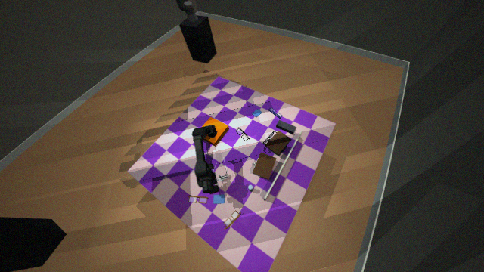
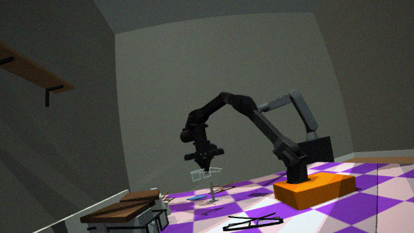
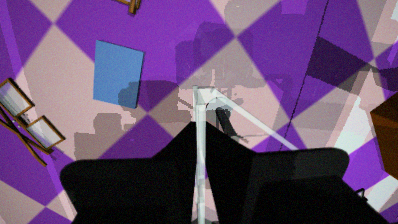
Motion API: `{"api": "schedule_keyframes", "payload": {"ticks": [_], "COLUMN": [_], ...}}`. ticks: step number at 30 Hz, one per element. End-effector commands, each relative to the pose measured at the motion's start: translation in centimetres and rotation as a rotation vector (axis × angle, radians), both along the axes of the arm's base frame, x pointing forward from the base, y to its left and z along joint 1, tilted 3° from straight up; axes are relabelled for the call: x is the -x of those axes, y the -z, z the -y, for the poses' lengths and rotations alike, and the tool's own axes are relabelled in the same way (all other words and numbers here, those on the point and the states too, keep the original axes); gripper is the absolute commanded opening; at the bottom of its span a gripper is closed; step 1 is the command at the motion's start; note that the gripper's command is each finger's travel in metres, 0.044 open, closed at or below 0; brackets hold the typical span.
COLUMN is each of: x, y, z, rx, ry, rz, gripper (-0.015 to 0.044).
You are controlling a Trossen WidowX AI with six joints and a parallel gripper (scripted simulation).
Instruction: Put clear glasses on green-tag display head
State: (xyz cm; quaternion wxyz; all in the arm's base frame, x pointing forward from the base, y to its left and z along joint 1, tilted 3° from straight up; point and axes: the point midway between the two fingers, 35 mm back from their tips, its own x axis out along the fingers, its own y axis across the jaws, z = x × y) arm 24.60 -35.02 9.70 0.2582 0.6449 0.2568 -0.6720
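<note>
Jaws closed on clear-framed glasses (image 1: 224, 177) (image 2: 196, 175) (image 3: 200, 130).

arm arched forward | end effector (image 1: 222, 177) (image 2: 207, 171) (image 3: 198, 127) pointing down, clamped

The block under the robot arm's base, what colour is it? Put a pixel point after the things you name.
The block (image 1: 221, 129) (image 2: 333, 185) (image 3: 387, 137) is orange, clearest in the exterior view.
</note>
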Motion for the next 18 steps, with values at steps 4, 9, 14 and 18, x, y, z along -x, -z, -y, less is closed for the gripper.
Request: {"api": "schedule_keyframes", "payload": {"ticks": [4, 9, 14, 18], "x": [-3.3, -3.4, -3.4, -3.4], "y": [0.1, 0.4, 2.0, 3.7], "z": [-1.2, -1.2, -1.1, -1.0], "rx": [-0.011, -0.011, -0.011, -0.011], "ry": [-0.274, -0.281, -0.281, -0.281], "rz": [0.003, 0.003, 0.003, 0.003], "gripper": [0.0, 0.0, 0.0, 0.0]}}
